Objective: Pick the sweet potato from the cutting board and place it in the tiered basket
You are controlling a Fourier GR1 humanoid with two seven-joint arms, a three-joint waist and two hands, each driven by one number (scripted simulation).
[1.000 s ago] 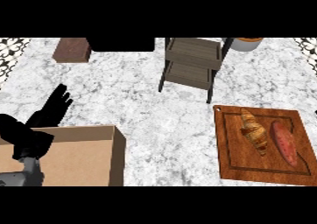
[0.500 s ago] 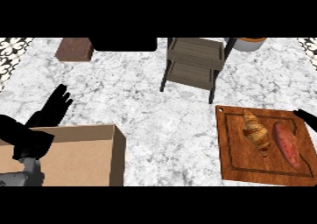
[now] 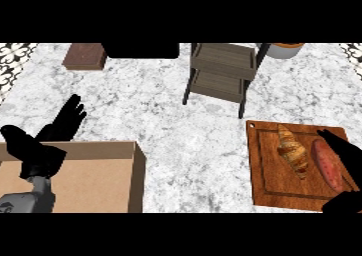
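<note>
- Your right hand (image 3: 345,159) comes in at the right edge of the view, its black fingers straight and spread over the right side of the board, holding nothing.
- Just under those fingers lies the reddish, elongated sweet potato (image 3: 327,165), flat on the brown wooden cutting board (image 3: 267,190). Whether the fingers touch it yet, you cannot tell from this angle.
- Judge this as the reaching step: the pick is not yet made, and the carry has not begun.
- Just left of the sweet potato, on the same board, lies a golden-brown croissant (image 3: 293,150). Keep the thumb out of it when you close.
- Next, lower the hand and curl the fingers round the sweet potato along its length, then lift it straight up.
- The dark-framed tiered basket with grey-brown wooden shelves (image 3: 222,75) stands beyond the board, up and to the left. You will need to carry over its near rim.
- Your left hand (image 3: 51,135) rests open, fingers up, at the lower left above the open tan cardboard box (image 3: 95,180), well apart from the work.
</note>
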